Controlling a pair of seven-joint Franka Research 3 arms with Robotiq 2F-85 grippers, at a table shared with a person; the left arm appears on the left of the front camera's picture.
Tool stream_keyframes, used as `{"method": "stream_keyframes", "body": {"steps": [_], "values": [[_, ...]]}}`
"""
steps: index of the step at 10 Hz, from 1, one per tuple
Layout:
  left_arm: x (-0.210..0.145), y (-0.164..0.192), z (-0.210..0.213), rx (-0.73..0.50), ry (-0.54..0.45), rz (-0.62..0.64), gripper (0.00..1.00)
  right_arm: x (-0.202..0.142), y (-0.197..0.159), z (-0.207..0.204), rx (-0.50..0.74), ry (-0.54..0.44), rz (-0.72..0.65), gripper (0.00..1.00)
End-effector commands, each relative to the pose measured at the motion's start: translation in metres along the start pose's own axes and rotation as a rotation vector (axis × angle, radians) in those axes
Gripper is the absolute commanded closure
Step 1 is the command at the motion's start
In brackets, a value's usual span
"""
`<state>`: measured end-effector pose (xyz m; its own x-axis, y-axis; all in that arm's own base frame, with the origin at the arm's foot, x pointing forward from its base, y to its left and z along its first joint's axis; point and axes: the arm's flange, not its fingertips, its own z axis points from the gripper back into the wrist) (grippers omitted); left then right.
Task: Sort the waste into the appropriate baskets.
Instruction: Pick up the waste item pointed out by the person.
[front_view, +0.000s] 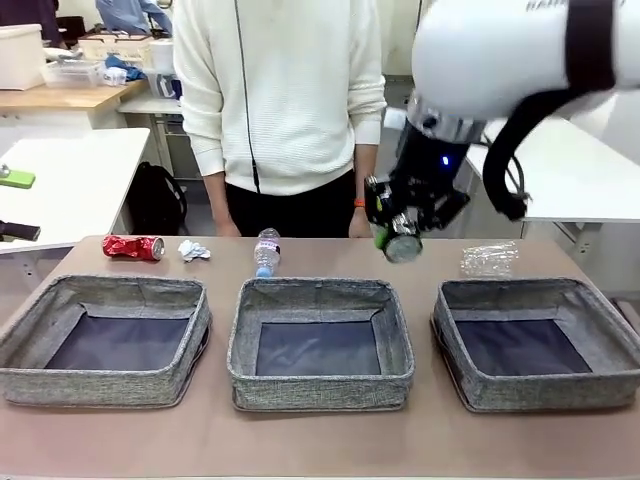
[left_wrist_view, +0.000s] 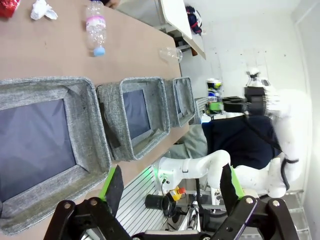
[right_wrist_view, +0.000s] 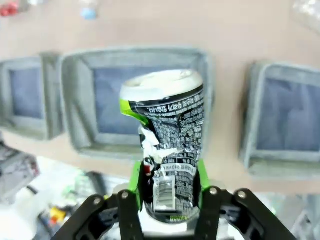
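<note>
Right gripper (front_view: 396, 230) pinches the dented dark can (front_view: 404, 248) mid-body over the middle basket (front_view: 318, 289); it looks light, thin-walled and easily crushed.

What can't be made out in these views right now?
Dark can: part of its sides, hidden under the pads of the right gripper, right wrist view.
Red can: print too small, front view.
Clear cup: shape unclear, transparent and small, front view.
</note>
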<state>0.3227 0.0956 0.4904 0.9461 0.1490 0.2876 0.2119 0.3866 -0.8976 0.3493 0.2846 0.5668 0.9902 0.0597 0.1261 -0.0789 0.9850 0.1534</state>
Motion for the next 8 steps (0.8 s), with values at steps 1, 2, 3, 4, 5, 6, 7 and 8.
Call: {"method": "stream_keyframes", "body": {"steps": [1,2,3,4,5,6,7,8], "values": [[0.000,0.000,-0.002,-0.018,-0.007,-0.022,0.00,-0.006,0.053,0.049,-0.063,0.032,0.001,0.52],[0.000,0.000,-0.002,-0.018,-0.007,-0.022,0.00,-0.011,0.071,0.071,-0.050,0.079,0.021,0.52],[0.000,0.000,-0.002,-0.018,-0.007,-0.022,0.00,-0.013,0.085,0.090,-0.021,0.095,0.016,0.52],[0.000,0.000,-0.002,-0.018,-0.007,-0.022,0.00,-0.014,0.095,0.110,-0.017,0.093,0.001,0.52],[0.000,0.000,-0.002,-0.018,-0.007,-0.022,0.00,-0.012,0.105,0.123,-0.041,0.102,-0.020,0.52],[0.000,0.000,-0.002,-0.018,-0.007,-0.022,0.00,-0.013,0.114,0.134,-0.043,0.102,-0.043,0.52],[0.000,0.000,-0.002,-0.018,-0.007,-0.022,0.00,-0.015,0.122,0.142,-0.052,0.073,-0.052,0.52],[0.000,0.000,-0.002,-0.018,-0.007,-0.022,0.00,-0.016,0.126,0.146,-0.054,0.069,-0.059,0.52]]}}
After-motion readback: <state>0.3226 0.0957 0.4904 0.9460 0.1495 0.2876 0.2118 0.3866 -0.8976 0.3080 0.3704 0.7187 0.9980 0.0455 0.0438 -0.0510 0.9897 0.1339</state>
